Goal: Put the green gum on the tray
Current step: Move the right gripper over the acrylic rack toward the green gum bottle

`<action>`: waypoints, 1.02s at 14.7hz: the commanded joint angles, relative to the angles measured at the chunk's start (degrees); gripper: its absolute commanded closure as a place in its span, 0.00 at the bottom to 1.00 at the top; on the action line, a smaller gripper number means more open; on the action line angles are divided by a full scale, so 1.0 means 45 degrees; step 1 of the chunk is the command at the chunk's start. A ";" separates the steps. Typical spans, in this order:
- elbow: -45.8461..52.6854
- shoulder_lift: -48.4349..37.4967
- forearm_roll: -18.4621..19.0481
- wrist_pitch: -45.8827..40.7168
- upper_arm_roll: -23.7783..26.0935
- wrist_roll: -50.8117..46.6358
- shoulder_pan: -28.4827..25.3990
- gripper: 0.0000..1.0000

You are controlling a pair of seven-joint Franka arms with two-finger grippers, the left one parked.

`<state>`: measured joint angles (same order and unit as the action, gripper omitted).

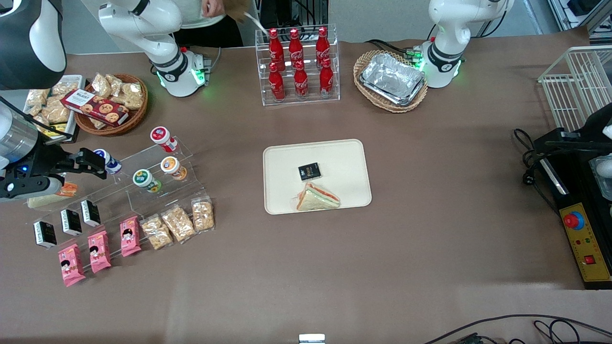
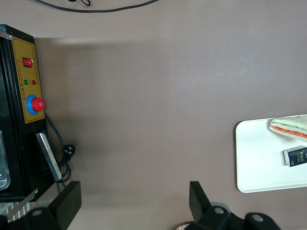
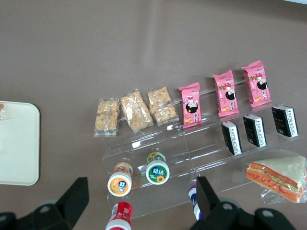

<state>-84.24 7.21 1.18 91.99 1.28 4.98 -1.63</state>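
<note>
Below the hand (image 3: 139,201), whose fingers are spread wide and grasp nothing, the green gum (image 3: 157,171) stands upright on a clear stepped rack (image 3: 192,148) beside an orange-lidded jar (image 3: 119,184), well apart from the tray (image 1: 344,162) on the tabletop (image 1: 430,248).

Left wrist camera looked down on brown table surface (image 2: 144,105). One end of the cream tray (image 2: 252,163) was in frame, rounded corners visible. On it lay a wrapped triangular sandwich (image 2: 289,127) and, just beside it but apart, a small black packet (image 2: 296,156). Toward the parked arm's end sat a black control box (image 2: 12,124) with a yellow panel (image 2: 29,81) carrying a red emergency button (image 2: 37,103) and a red switch (image 2: 27,62). A black cable (image 2: 60,148) coiled beside the box. My working gripper did not appear here.
</note>
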 commanded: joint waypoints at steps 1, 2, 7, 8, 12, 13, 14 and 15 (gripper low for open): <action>0.0030 0.0039 -0.0086 0.0125 -0.0030 -0.0013 0.0010 0.00; 0.0030 0.0038 -0.0086 0.0125 -0.0030 -0.0013 0.0010 0.00; -0.0379 -0.0019 -0.0125 0.0144 -0.0049 0.0940 0.0146 0.00; -0.0419 -0.0078 -0.0086 0.0145 -0.0049 0.1312 0.0147 0.00; -0.1858 -0.1012 -0.0241 0.0882 -0.0595 0.2620 0.0147 0.00; -0.2774 -0.1596 -0.0242 0.1486 -0.0635 0.2875 0.0147 0.00; -0.3808 -0.2202 -0.0242 0.2188 -0.0771 0.3013 0.0147 0.00; -0.4823 -0.2788 -0.0242 0.2872 -0.0849 0.3189 0.0147 0.00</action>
<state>-91.12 4.41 1.17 96.39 -1.42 16.19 -1.04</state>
